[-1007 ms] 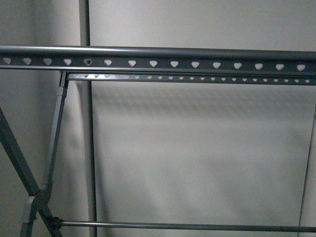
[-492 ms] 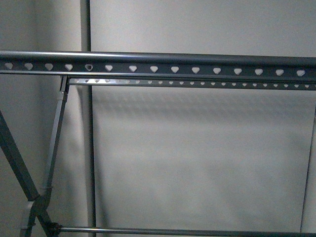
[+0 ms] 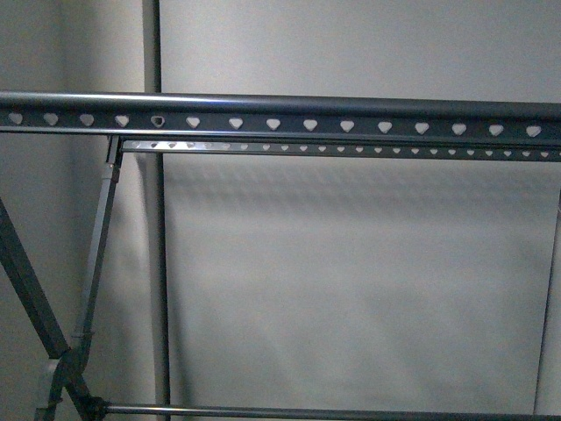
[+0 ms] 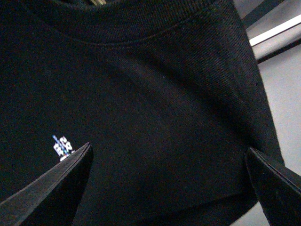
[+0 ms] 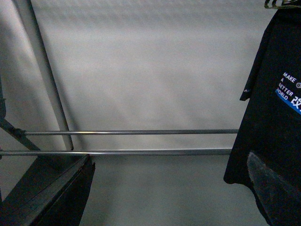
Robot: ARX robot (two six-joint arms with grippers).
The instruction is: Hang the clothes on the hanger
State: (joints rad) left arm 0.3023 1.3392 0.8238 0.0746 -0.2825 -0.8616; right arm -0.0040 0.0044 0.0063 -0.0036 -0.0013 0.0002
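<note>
Left hand [image 4: 168, 155], spread wide and empty, faces the black shirt [image 4: 155, 94] close up. The rack [image 3: 289, 110] rail ahead carries no shirt on this stretch. Right hand [image 5: 170, 162] is likewise spread. The shirt dangles from a wire hook [image 5: 276, 4], which probably needs seating squarely on the rail.

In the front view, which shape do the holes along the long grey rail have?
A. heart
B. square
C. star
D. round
A: the rail of the clothes rack carries a row of pale heart-shaped holes along its whole visible length.
</note>
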